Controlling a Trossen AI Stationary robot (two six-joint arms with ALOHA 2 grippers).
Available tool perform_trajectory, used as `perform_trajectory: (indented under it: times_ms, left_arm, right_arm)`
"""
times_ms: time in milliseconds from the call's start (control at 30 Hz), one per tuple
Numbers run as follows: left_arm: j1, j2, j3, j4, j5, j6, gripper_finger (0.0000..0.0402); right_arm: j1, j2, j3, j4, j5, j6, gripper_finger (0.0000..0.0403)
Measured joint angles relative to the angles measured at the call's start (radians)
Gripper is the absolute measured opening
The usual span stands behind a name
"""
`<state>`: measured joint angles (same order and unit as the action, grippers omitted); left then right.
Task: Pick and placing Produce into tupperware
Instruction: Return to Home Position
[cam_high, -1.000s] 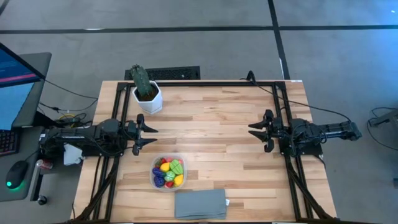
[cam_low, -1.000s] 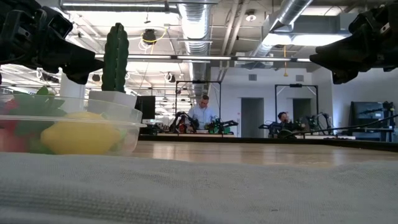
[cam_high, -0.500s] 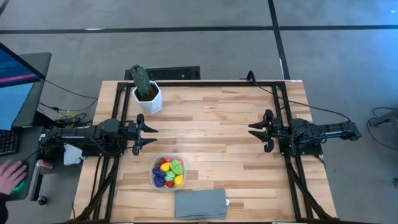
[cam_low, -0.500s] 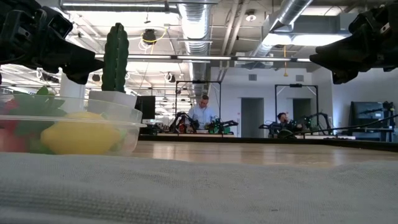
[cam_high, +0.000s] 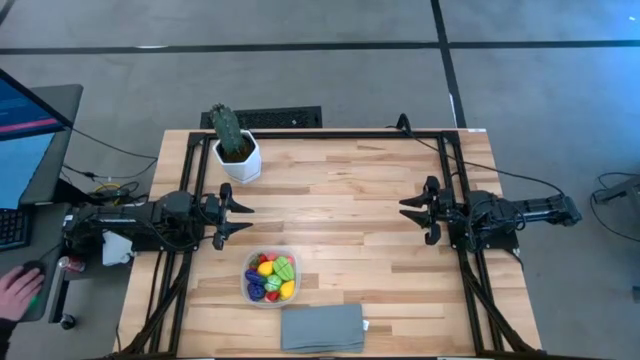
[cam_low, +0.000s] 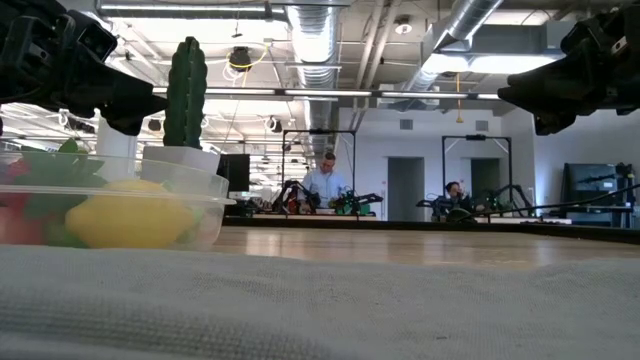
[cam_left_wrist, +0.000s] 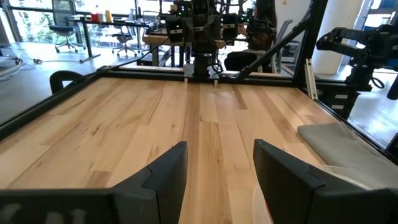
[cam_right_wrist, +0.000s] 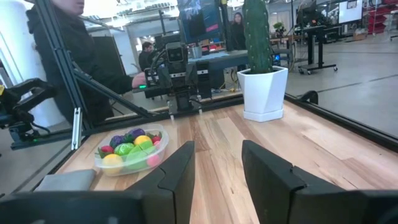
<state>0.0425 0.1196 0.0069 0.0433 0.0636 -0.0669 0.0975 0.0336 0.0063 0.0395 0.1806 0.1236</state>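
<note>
Two grippers are recorded at opposite sides of the table (cam_high: 340, 190): the left gripper (cam_high: 240, 219) at the left edge and the right gripper (cam_high: 408, 212) at the right edge, pointed inward at each other and well apart. Each is released, fingers spread with nothing between them, as both wrist views confirm. The tupperware (cam_high: 247, 270) is noted by the table edge nearest the low camera, just beside the grey cloth (cam_high: 322, 327) and near the left gripper. The produce (cam_high: 272, 278) is heaped inside it, and no piece is seen loose on the wood. The job is judged essentially finished, with only the parking of the arms in hand. Risk 1: the container is close to the left arm, so a low or sideways swing of that arm could clip the rim, and so light a tub could be slid or tipped and the heaped pieces spilled. Risk 2: the cactus (cam_high: 227, 128) in its white pot (cam_high: 238, 160) stands near the same arm on its other side and could be knocked over in the same way. Risk 3: a person's hand (cam_high: 18, 292) is seen at a mouse beside the table, so a command sent while the arms are live could start an unplanned motion. Right arm: little hazard is judged, nothing being near it
</note>
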Motion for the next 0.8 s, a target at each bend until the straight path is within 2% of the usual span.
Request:
perform_trajectory:
  times_ms: [800]
  left_arm:
    - [0.0, 0.0, 0.0, 0.0, 0.0, 0.004, 0.0174]
  right_arm:
    - [0.0, 0.0, 0.0, 0.0, 0.0, 0.0, 0.0157]
